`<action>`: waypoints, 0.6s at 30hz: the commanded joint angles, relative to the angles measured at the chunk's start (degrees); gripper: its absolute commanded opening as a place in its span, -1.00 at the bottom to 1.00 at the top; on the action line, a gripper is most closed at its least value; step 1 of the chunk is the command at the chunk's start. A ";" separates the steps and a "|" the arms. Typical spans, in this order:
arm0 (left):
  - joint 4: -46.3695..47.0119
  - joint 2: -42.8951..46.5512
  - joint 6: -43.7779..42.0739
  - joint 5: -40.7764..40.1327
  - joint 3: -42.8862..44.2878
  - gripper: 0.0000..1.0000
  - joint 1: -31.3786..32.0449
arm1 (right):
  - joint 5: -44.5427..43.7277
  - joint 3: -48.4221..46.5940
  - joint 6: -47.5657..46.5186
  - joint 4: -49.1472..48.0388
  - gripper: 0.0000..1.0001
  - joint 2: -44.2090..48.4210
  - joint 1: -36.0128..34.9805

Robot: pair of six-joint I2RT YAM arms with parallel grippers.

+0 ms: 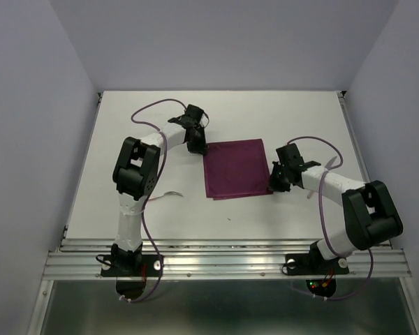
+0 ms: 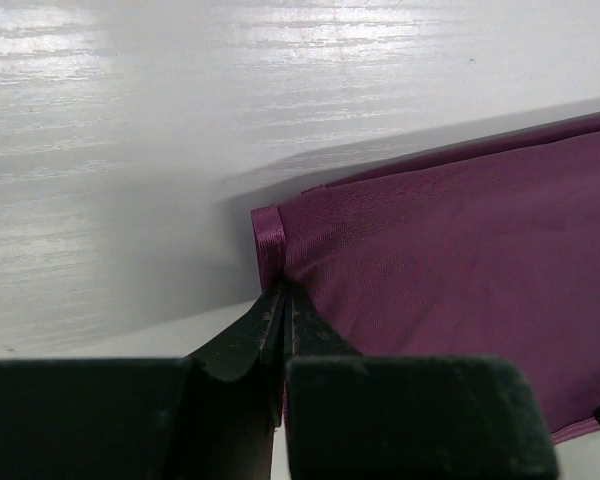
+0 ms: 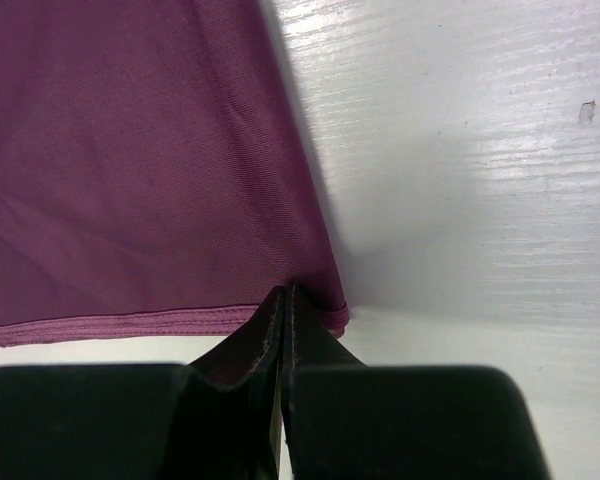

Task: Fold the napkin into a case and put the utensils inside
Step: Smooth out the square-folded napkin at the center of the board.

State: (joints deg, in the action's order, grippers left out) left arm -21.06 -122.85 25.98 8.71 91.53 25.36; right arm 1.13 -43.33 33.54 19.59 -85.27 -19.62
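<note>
The burgundy-purple napkin (image 1: 235, 169) lies flat at the table's middle, seemingly in two layers. My left gripper (image 1: 197, 148) is shut on its far left corner; in the left wrist view the fingertips (image 2: 283, 290) pinch the hemmed corner of the cloth (image 2: 450, 250). My right gripper (image 1: 272, 187) is shut on its near right corner; in the right wrist view the tips (image 3: 285, 292) pinch the hem of the cloth (image 3: 130, 170). One slim pale utensil (image 1: 170, 195) lies by the left arm. Another pale slim piece (image 1: 329, 162) shows behind the right arm. No case shape is in view.
The white table (image 1: 279, 118) is walled in by grey panels at the left, back and right. A metal rail (image 1: 223, 262) runs along the near edge by the arm bases. Purple cables loop above both arms.
</note>
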 commanded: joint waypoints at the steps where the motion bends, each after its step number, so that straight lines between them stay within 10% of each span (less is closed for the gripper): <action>1: -0.30 1.90 -0.84 -0.88 0.41 -0.78 -0.14 | -0.68 -0.96 0.82 1.14 -0.99 4.41 -0.60; 18: 0.14 0.68 0.39 -2.56 6.21 -0.79 -0.23 | -3.24 2.19 1.62 -4.48 -0.99 -0.50 -0.60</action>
State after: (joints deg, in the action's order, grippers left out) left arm -21.17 -122.83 26.02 7.29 95.42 25.34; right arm -0.34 -42.48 34.61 17.89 -84.64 -19.62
